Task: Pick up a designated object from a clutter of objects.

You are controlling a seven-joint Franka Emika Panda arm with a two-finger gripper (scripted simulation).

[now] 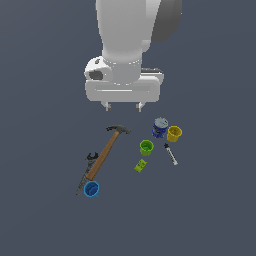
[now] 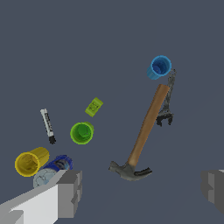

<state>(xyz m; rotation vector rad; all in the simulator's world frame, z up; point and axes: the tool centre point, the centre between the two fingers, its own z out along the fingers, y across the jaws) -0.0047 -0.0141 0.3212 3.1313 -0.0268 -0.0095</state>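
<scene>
The bright-blue cup stands at the near end of the wooden-handled hammer, touching or almost touching the handle's end. In the wrist view the blue cup is beside the hammer handle's end. My gripper hangs open and empty well above the floor, over the hammer's head, far from the blue cup. Its fingers frame the wrist view's edge, wide apart.
A green cup, yellow cup and dark-blue can cluster on the exterior view's right. A small green box and a slim marker lie near them. A dark wrench lies along the hammer handle.
</scene>
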